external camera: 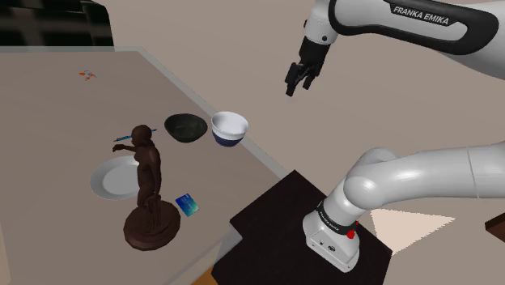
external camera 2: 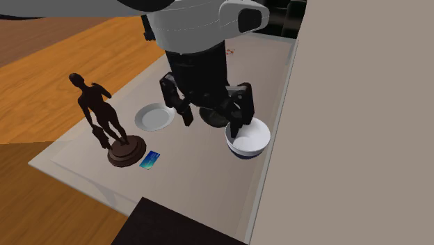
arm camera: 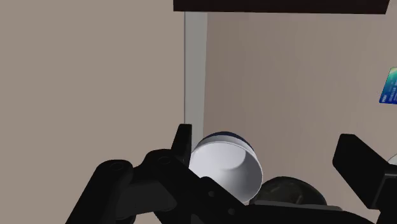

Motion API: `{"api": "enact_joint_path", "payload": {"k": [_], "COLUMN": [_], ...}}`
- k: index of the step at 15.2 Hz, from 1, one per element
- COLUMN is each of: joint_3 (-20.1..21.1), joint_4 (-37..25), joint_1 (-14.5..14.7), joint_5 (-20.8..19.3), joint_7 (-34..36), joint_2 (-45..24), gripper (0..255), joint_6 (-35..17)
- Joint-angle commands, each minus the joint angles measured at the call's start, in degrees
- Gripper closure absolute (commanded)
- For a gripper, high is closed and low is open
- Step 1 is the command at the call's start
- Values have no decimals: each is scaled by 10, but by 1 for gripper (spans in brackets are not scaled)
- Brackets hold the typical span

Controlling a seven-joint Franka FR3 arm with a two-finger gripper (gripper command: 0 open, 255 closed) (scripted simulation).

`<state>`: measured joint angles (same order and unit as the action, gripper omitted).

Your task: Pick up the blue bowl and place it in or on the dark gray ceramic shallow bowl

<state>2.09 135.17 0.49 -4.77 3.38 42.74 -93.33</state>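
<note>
Gripper: you have it up in the air, well above the table. Fingers are spread wide, nothing clasped. In the shoulder view it sits up and to the right of the blue bowl. In the wrist view that bowl lies below the gripper, nearer one finger than the other.

Blue bowl: upright on the table, white inside, blue outside, close to the table edge that runs away from the stand.

Dark bowl: shallow, just beside the blue one, on the shoulder view's left of it. Can't tell if the rims touch.

Other stuff on the table:
- White plate, near the dark bowl. In the shoulder view it's partly behind a dark brown figurine, a standing person on a round base.
- Small blue card, flat, just beside that base.
- Thin blue stick, pen-like, by the figurine's arm.
- Tiny orange-red bit, far across the table, too small to ID.

2nd ext. view: wood floor beyond the table.
</note>
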Motion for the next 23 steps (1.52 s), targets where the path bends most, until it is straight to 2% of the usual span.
{"api": "enact_joint_path", "payload": {"k": [1,12,23], "joint_3": [0,25,46], "joint_4": [0,26,-48], "joint_1": [0,0,-5], "joint_5": [0,-17,-73], "joint_7": [0,36,91], "joint_2": [0,-181,-416], "gripper": [0,0,0], "joint_6": [0,-207,-362]}}
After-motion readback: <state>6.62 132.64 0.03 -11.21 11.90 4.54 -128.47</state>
